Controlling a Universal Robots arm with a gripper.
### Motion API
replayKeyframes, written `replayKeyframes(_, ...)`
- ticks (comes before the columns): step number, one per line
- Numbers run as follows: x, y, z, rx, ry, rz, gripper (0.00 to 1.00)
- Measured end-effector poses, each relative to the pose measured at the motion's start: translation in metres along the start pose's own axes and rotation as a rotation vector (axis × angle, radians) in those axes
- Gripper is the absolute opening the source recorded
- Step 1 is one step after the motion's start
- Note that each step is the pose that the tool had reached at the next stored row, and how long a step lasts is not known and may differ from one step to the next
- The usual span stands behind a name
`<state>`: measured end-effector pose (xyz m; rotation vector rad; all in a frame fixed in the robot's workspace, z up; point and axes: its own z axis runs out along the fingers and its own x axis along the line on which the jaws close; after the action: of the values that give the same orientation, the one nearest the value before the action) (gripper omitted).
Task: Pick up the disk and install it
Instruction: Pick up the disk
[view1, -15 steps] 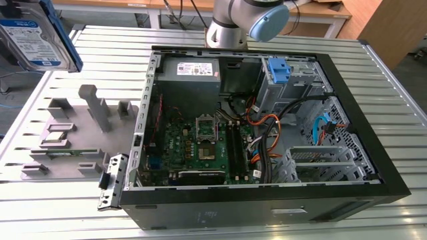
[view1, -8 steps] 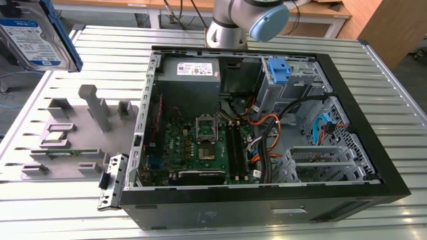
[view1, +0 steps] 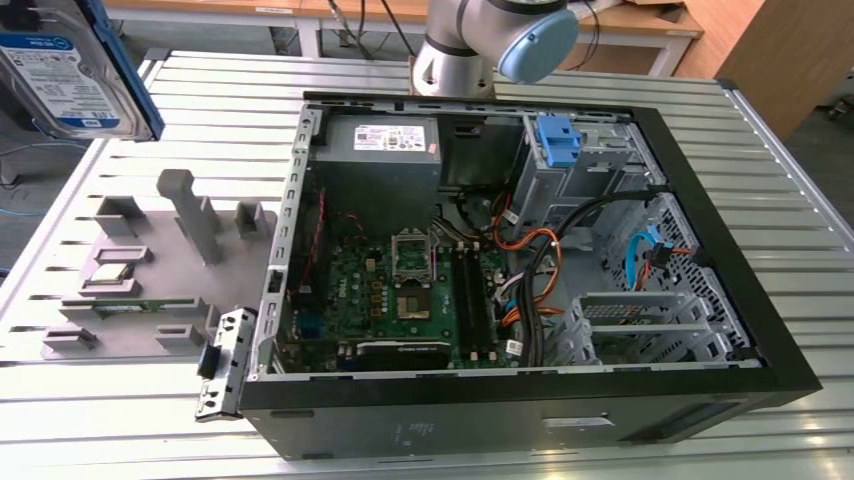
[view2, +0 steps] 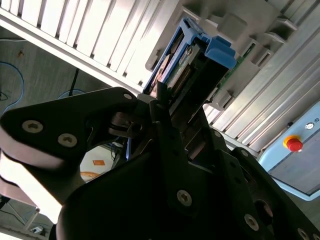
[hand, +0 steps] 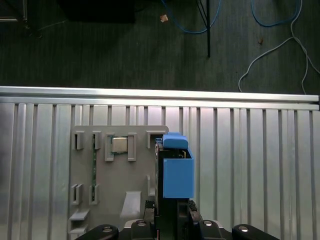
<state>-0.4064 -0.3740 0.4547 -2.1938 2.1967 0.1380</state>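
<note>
Disk up in the air, far over on the exterior view's left, well apart from the open computer case. White-and-blue label turned to the camera, blue rail along the edge nearer the case.

Jaws clenched on it. In the second wrist view, black fingers of the gripper closed on the near end of the disk, with its connector end and blue rail pointing away from the wrist. Same grasp in the first wrist view: gripper clamped around the disk, seen edge-on with the blue rail facing the lens. Directly below, a grey holder on the slatted metal table. Hangs clear of both, touching neither. Beyond the table's edge, dark floor.

Over in the exterior view, grey holder flat on the table, just beside the case on the exterior view's left. Case lying on its side, open face up, green circuit board exposed. Grey box with a white sticker in a far corner, and a bare blue bracket near it toward the exterior view's right. Base of the arm standing behind the case. Red button off beyond the table in the second wrist view.
</note>
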Motion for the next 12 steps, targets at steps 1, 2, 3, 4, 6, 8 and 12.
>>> replayKeyframes(1,-0.0001,0.0001,-0.001,0.0001,0.0,0.0,0.35)
replayKeyframes(2,-0.0002,0.0001,-0.0021,0.0,-0.0001,0.0,0.35)
replayKeyframes(3,-0.0003,0.0001,-0.0032,0.0001,0.0,0.0,0.35)
replayKeyframes(4,-0.0004,0.0002,-0.0042,0.0001,-0.0001,0.0,0.35)
replayKeyframes(6,-0.0006,0.0003,-0.0062,0.0001,-0.0001,0.0,0.35)
replayKeyframes(8,-0.0007,0.0003,-0.0081,0.0,-0.0001,0.0,0.35)
replayKeyframes(12,-0.0012,0.0006,-0.0132,0.0001,-0.0009,0.0,0.35)
